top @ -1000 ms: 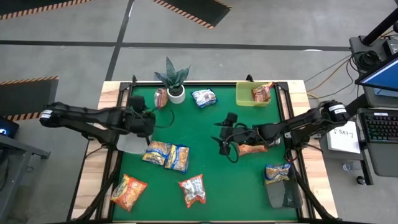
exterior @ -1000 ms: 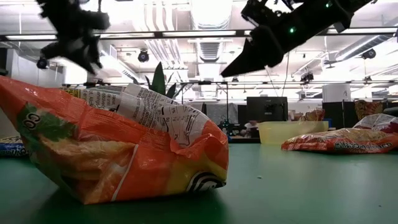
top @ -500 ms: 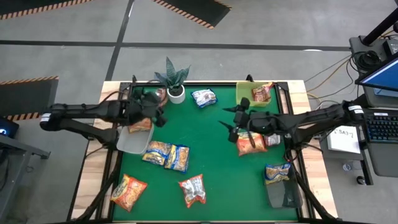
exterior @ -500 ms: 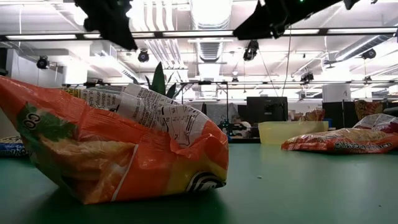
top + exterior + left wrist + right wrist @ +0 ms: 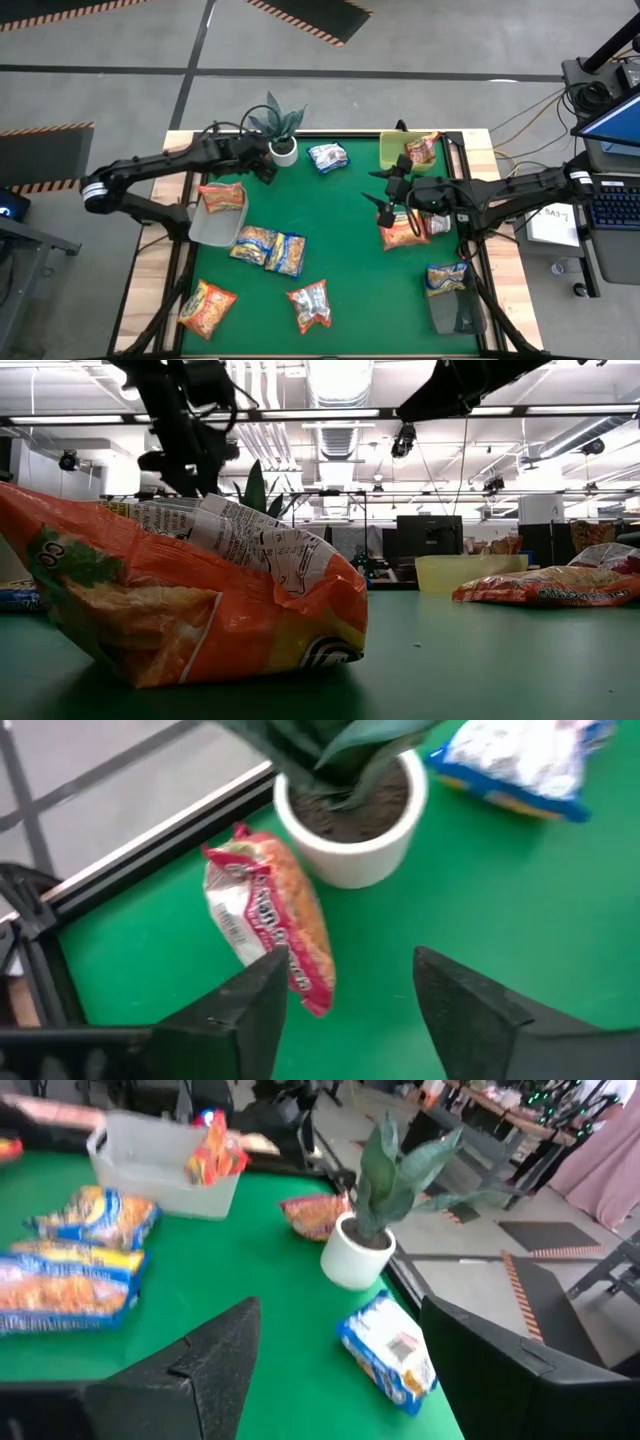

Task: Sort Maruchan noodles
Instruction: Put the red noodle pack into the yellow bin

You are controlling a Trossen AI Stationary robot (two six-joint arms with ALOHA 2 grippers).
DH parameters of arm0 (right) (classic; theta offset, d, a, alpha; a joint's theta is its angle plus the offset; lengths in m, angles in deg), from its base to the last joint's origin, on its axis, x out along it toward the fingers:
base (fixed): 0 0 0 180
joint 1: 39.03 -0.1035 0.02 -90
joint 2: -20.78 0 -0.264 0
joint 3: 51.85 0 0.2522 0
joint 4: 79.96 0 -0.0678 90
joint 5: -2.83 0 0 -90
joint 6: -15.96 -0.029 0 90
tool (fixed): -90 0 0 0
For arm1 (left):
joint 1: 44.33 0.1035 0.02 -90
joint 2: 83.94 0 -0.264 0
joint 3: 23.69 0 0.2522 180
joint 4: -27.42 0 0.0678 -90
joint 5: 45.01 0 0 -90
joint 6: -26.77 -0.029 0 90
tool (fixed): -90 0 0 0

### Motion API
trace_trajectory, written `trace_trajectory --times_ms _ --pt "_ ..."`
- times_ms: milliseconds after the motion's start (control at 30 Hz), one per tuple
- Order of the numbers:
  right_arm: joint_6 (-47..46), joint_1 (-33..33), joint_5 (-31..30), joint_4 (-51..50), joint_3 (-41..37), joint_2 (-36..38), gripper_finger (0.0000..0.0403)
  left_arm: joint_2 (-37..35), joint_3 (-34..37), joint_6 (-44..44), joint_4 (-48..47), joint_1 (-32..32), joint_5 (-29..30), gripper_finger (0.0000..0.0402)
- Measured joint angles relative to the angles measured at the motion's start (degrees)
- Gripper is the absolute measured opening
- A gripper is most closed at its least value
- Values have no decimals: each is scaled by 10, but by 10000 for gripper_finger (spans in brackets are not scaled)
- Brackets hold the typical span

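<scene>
My left claw [image 5: 345,995] hangs open and empty over the back left corner of the green bench [image 5: 350,260]. Just beyond its fingers [image 5: 240,1010] a red-silver noodle packet [image 5: 270,915] lies flat, touching the white pot of the plant [image 5: 345,820]. Past the pot lies a blue-and-white packet [image 5: 525,765].

My right claw [image 5: 385,195] is also open and empty, above the right half of the bench. An orange packet [image 5: 403,232] lies on the bench just under and beside that arm. Farther toward the back right, the lime-green tray [image 5: 395,152] holds one red packet [image 5: 421,148].

A clear tub [image 5: 215,220] at the left edge holds one orange-red packet [image 5: 222,196]. Two yellow-and-blue packets [image 5: 270,248] lie just beside it, and nearer the front edge lie further packets.

Change since a second ago: my left claw has moved from over the tub to the plant corner, and the orange-red packet now sits in the tub. My right claw has shifted back toward the tray, leaving the orange packet on the bench.
</scene>
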Motion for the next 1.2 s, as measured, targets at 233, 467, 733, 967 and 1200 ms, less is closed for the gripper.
trace_trajectory --times_ms 233,467,733,967,1200 --pt "-1 1 0 -16 0 0 271 58 0 -4 5 18 18 246" --pt "-9 1 0 -16 0 0 267 113 0 -18 20 31 53 242" --pt "-12 1 0 -22 0 0 270 157 0 -30 45 48 68 235" --pt "-22 1 0 -29 0 0 265 173 0 -42 59 51 73 235" --pt "-22 1 0 -32 0 0 270 189 15 -42 70 52 74 227"
